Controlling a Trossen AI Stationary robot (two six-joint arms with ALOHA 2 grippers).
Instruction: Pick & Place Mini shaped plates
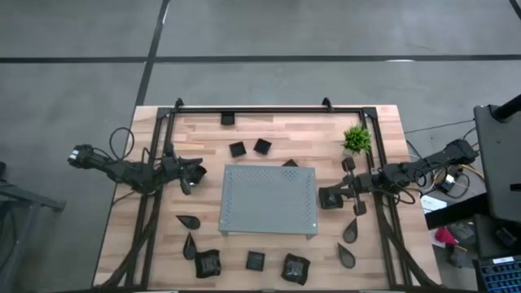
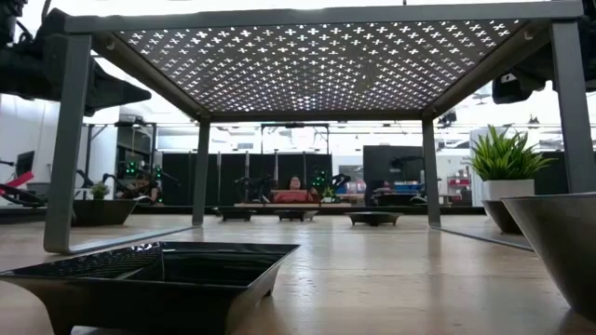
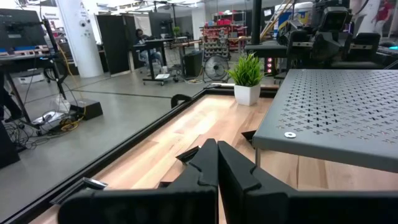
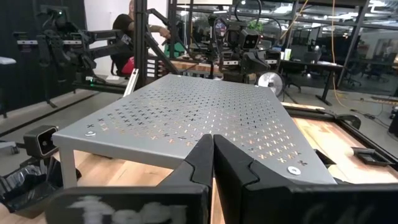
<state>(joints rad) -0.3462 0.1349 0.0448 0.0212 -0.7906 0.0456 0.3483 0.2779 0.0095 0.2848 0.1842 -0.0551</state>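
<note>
Several small black mini plates lie flat on the wooden table around the grey board. Two squares sit beyond its far edge. Teardrops flank it. Wavy-edged ones and a square lie along the near side. One square plate fills the low view's foreground. My left gripper hovers shut at the board's left edge. My right gripper hovers shut at the board's right edge. Neither holds anything.
The board stands raised on four legs with room beneath it. A green potted plant stands near the far right corner. A black frame runs around the table's edges. A person sits at a desk in the room beyond.
</note>
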